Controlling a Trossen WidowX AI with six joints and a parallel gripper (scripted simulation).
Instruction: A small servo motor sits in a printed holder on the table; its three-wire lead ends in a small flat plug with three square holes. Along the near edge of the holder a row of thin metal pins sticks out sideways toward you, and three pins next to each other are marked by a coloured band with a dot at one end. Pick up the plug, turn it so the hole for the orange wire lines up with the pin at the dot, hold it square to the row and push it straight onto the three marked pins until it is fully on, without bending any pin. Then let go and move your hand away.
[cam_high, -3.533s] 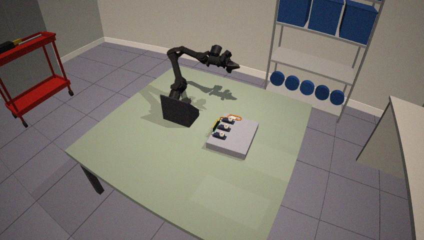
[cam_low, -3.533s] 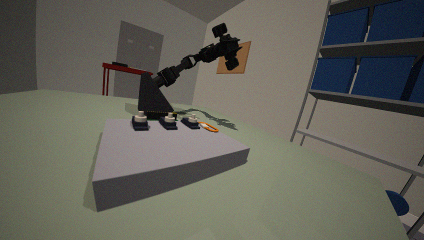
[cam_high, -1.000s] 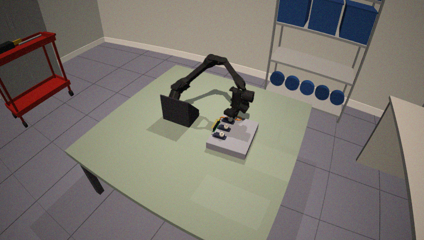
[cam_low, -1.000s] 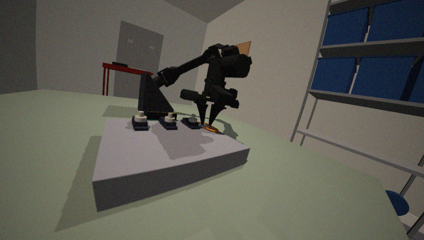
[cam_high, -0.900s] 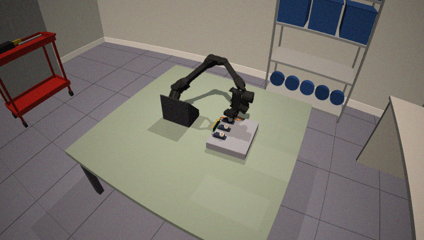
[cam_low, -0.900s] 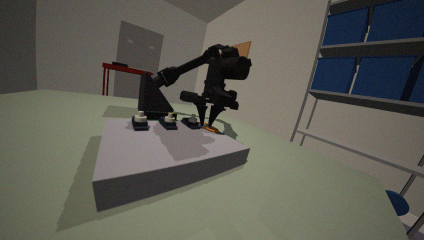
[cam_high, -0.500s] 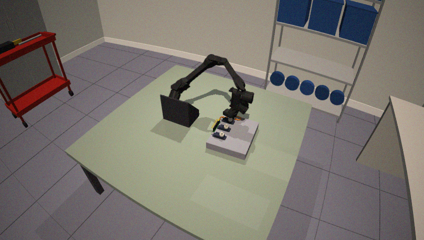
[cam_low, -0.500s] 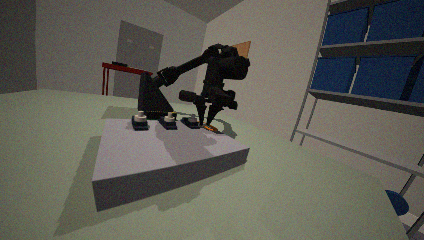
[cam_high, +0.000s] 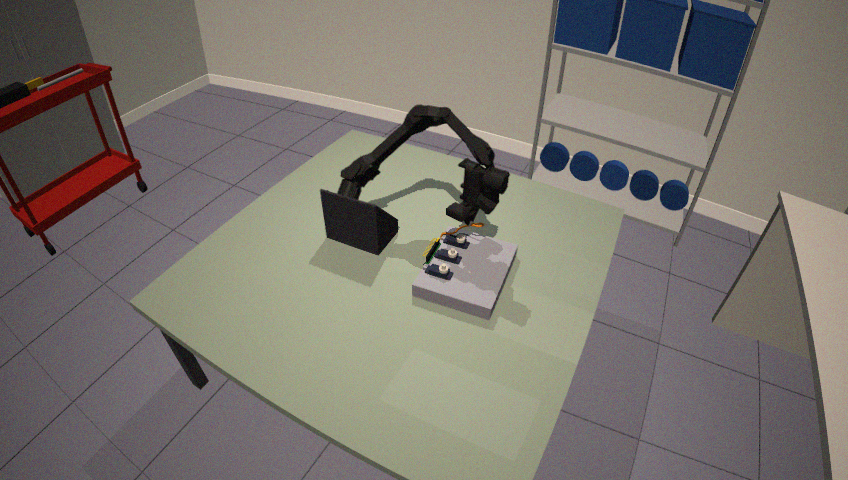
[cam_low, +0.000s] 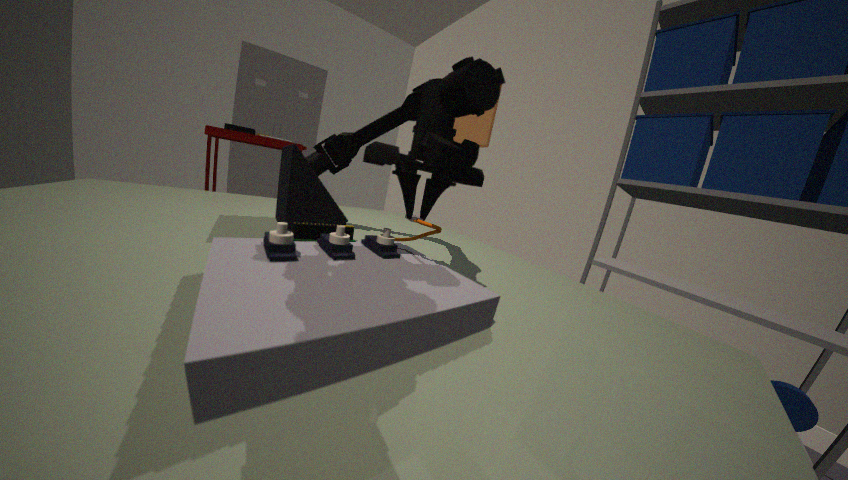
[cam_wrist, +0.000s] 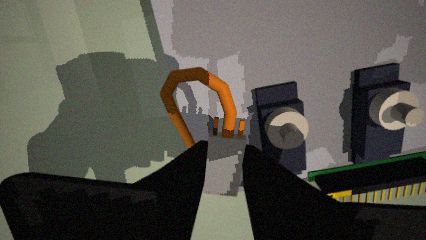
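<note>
My gripper (cam_high: 468, 221) (cam_low: 415, 218) (cam_wrist: 225, 150) points down and is shut on the small grey plug (cam_wrist: 223, 167), a little above the holder. The plug's wire end faces the top of the wrist view; its holes are not visible. The orange lead (cam_high: 476, 224) (cam_low: 437, 228) (cam_wrist: 228, 102) loops from it. The pale holder block (cam_high: 470, 282) (cam_low: 255, 303) (cam_wrist: 310, 30) carries three dark servos with white hubs. The pin row (cam_wrist: 400, 193) is at the lower right in the wrist view, beyond the right finger. A yellow mark (cam_wrist: 341, 194) shows at its near end; no dot can be made out.
The nearest servo (cam_wrist: 285, 132) stands just right of the plug in the wrist view; another servo (cam_wrist: 382, 115) is farther right. The green-edged board (cam_wrist: 370, 168) lies below them. The arm's black base (cam_high: 351, 223) (cam_low: 303, 196) stands on the green table (cam_high: 285, 333).
</note>
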